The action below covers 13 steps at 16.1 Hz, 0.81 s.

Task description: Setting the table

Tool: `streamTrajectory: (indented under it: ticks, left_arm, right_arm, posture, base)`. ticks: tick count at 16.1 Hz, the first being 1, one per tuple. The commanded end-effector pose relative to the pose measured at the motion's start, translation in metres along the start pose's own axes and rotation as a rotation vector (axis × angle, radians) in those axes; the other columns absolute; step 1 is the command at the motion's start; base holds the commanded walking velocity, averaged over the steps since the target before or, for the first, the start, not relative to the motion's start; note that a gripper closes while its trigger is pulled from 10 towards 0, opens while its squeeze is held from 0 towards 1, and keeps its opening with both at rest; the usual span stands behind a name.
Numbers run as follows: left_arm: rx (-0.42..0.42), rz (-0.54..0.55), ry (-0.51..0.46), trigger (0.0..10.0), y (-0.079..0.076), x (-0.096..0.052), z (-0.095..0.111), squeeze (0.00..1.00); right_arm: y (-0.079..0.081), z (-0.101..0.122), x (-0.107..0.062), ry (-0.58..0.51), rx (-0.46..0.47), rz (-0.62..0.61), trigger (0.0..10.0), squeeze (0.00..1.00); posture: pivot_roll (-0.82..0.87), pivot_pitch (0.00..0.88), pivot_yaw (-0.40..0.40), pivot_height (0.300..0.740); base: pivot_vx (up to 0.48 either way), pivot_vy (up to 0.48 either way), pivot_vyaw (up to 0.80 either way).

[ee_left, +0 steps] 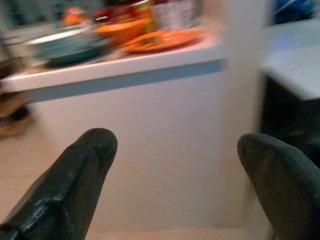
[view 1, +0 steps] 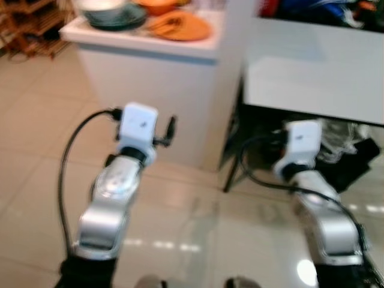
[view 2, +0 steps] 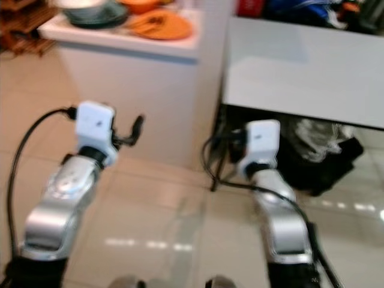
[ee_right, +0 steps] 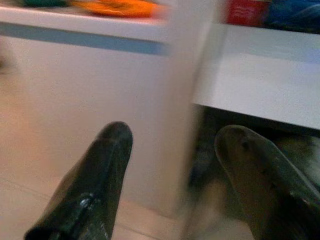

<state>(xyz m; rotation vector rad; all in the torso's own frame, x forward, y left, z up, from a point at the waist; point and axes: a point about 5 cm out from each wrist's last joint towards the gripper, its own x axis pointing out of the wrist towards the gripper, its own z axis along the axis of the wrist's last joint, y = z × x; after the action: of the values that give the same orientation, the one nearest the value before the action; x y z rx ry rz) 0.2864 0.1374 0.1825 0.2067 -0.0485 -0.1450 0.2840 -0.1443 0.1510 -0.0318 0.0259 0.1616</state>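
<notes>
Left eye view: white counter (view 1: pixel 150 66), tiled floor (view 1: pixel 36 120)

no readable text, labels or signs

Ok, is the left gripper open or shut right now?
Open. In the left wrist view the left gripper has its two black fingers wide apart, nothing between them, with the white counter beyond.

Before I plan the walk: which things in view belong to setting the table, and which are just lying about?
For the job:
- orange plate
- stacked bowls
- white table
- white counter

Lying about:
- wooden rack
- dark clutter under the table
</notes>
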Motion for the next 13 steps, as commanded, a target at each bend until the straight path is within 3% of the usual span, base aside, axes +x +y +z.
streamTrajectory:
  ticks: [1,4,10,13]
  left_arm:
    - [-0.009,-0.008,-0.009,10.0,-0.0042,0.0007,0.0023,0.00]
    - [-0.008,-0.024,-0.014,10.0,-0.0099,0.0002,0.0040,0.00]
    - [-0.025,0.004,-0.021,10.0,-0.0060,0.0015,-0.0003,0.00]
    - [-0.066,-0.054,-0.053,10.0,-0.0132,0.0024,0.0062,0.00]
  right_arm:
    - [-0.0062,0.0059,-0.0017,-0.021,-0.025,-0.016,10.0,0.00]
    - [-0.0111,0.0054,-0.0015,-0.023,-0.026,-0.036,10.0,0.00]
    - [-0.0106,0.0063,-0.0001,-0.029,-0.030,-0.038,10.0,0.00]
    - [-0.0092,0.0130,0.0043,-0.049,-0.023,-0.039,10.0,0.00]
  posture:
    - [0.01,0.095,-0.002,0.740]
    - [0.02,0.093,-0.001,0.740]
    - [0.02,0.088,0.005,0.740]
    - [0.01,0.086,0.007,0.740]
  base:
    - [0.000,0.480,0.00]
    - [0.000,0.480,0.00]
    - [0.000,0.480,0.00]
    - [0.000,0.000,0.00]
